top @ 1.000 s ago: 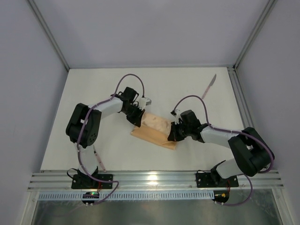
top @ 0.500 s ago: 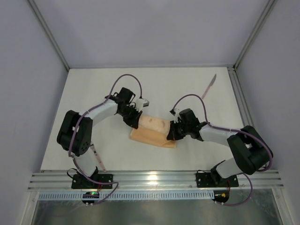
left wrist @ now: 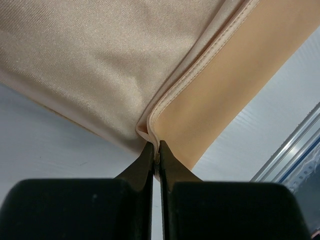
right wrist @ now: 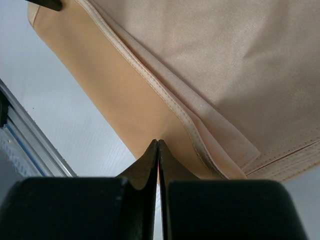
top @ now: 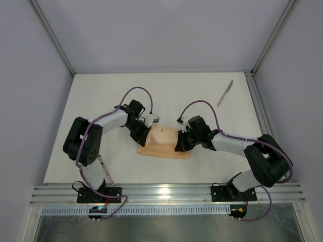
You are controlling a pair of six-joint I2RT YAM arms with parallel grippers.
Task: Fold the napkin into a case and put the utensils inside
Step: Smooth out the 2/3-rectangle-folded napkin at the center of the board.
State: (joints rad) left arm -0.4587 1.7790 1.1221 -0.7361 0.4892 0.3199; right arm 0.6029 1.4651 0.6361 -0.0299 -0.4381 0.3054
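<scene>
**A:** Top external view first: where is the napkin [top: 162,142]?

**B:** On the white worktop [top: 192,91], about midway between left and right and a little toward the near side. It is folded over into a short band. A paler, bulging upper layer sits on top, and a flat peach strip shows along the near edge.

**A:** And the arms?

**B:** One is at each end. The left fingers [top: 143,137] are at the napkin's left end and the right fingers [top: 179,145] at its right end, both touching the cloth.

**A:** Are they actually holding it?

**B:** In the left wrist view, yes. The left fingers [left wrist: 154,150] are clenched, and the stitched hem of the upper layer is nipped between the tips where it turns a corner. The shiny layer spreads away to the far left, with the matte layer on the right.

**A:** And the right wrist view?

**B:** The right fingers [right wrist: 158,145] are pressed tight together too. The lower layer's corner runs in under the tips, but they look shut on nothing, over the napkin. The folded hem runs diagonally just to the right of the tips.

**A:** What about the utensils?

**B:** The knife [top: 225,93] lies at the far right of the worktop, angled, well apart from the napkin. A slim pink piece that looks like the fork [top: 105,171] lies at the near left, beside the left arm's base. Neither one touches the cloth.
</scene>
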